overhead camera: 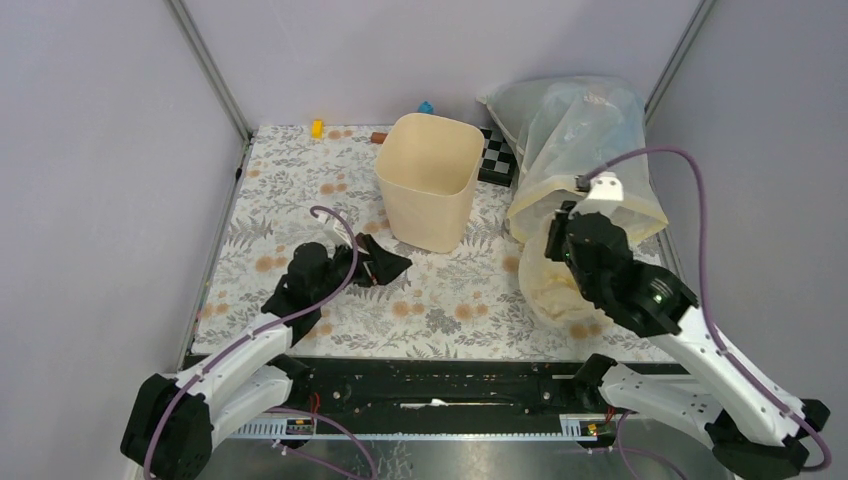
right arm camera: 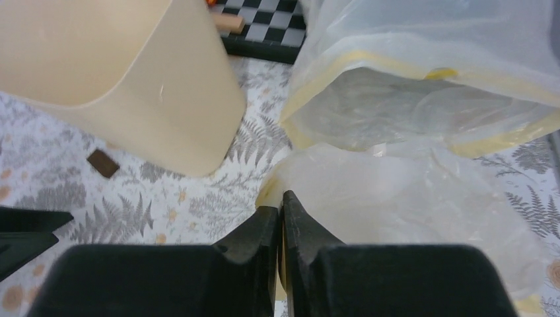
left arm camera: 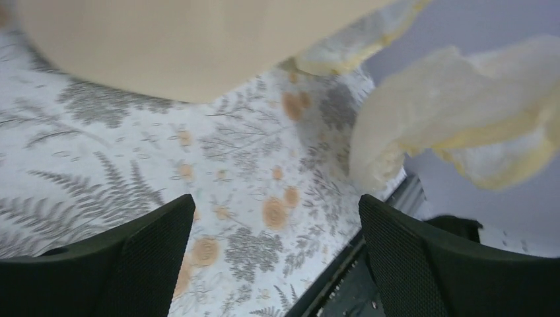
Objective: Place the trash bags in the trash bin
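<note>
The cream-beige trash bin stands upright at the middle back of the floral table; it also shows in the right wrist view and the left wrist view. A crinkly cream-yellow trash bag hangs bunched at the right, in front of the big whitish sack. My right gripper is shut, with the bag's edge pinched between its fingertips. My left gripper is open and empty, low over the table left of the bin's base. The bag hangs at the right of its view.
A checkerboard lies behind the bin beside the sack. Small blocks sit along the back edge: yellow, brown, blue. A small brown piece lies near the bin's base. Walls enclose the table.
</note>
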Controlling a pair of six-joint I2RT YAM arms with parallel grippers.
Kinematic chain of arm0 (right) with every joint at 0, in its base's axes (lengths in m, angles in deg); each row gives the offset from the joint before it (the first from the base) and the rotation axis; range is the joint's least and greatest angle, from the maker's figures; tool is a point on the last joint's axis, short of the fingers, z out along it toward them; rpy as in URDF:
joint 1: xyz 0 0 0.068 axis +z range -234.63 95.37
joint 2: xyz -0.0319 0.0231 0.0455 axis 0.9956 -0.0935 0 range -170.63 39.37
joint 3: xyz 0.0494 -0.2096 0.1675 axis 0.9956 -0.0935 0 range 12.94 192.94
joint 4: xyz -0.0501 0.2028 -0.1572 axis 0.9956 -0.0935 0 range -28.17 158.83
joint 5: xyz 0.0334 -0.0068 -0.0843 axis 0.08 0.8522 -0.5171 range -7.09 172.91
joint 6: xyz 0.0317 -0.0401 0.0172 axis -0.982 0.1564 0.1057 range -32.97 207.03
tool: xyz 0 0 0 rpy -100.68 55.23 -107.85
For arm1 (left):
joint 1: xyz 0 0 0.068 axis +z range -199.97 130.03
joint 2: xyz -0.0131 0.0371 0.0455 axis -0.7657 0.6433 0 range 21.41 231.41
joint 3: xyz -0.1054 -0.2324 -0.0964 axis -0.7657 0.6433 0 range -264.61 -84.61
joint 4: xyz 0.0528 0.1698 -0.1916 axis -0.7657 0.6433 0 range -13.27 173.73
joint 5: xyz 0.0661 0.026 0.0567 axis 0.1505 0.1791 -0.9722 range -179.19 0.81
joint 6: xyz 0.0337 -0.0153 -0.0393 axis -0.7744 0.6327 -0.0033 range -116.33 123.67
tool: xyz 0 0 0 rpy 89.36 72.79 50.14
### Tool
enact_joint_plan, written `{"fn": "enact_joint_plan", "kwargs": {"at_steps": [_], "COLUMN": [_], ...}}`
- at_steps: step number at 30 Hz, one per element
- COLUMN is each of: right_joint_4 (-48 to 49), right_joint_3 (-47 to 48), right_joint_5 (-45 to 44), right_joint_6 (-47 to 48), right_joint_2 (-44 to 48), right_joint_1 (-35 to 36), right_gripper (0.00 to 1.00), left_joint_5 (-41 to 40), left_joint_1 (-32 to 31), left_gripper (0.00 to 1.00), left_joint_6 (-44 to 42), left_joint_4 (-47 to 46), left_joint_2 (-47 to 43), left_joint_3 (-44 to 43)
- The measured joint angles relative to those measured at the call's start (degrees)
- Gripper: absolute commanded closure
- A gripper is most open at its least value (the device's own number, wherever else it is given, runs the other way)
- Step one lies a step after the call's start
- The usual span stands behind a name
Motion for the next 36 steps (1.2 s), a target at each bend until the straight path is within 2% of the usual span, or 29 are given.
{"fn": "enact_joint_plan", "kwargs": {"at_steps": [6, 9, 11, 15, 18, 21, 29, 36], "right_joint_4": [0.13, -0.61, -0.90, -1.53, -3.96, -6.60, -5.73, -1.33], "right_joint_3": [1.03, 6.27, 11.78, 16.33, 17.46, 17.16, 8.13, 2.08], "right_joint_5": [8.39, 13.73, 17.27, 19.15, 17.88, 15.91, 14.19, 16.68], "right_joint_6": [0.94, 0.90, 0.44, -0.61, -2.03, -3.08, -3.67, -4.61], "right_joint_2": [-4.87, -7.37, -9.49, -11.39, -13.31, -15.78, -15.47, -12.13], "right_joint_1": [0.00, -0.02, -0.04, -0.04, -0.04, -0.09, -0.09, -0.09], "right_gripper": [0.96, 0.95, 0.92, 0.88, 0.94, 1.00, 1.00, 1.00], "left_joint_5": [1.42, 1.95, 2.05, 1.20, -1.03, -2.36, -2.75, -2.03], "left_joint_1": [-5.40, -5.84, -5.97, -6.01, -6.05, -6.05, -6.05, -6.05], "left_gripper": [0.01, 0.01, 0.01, 0.01, 0.01, 0.01, 0.01, 0.01], "left_joint_6": [-1.11, -1.27, -1.36, -2.19, -2.78, -3.37, -4.17, -3.06], "left_joint_4": [-2.43, -2.60, -2.27, 1.57, 6.23, 9.94, 14.80, 13.55], "left_joint_2": [-2.38, -2.78, -3.80, -8.11, -10.56, -11.26, -11.23, -10.27], "left_joint_3": [0.00, 0.00, 0.00, -0.68, -2.62, -4.57, -5.31, -5.29]}}
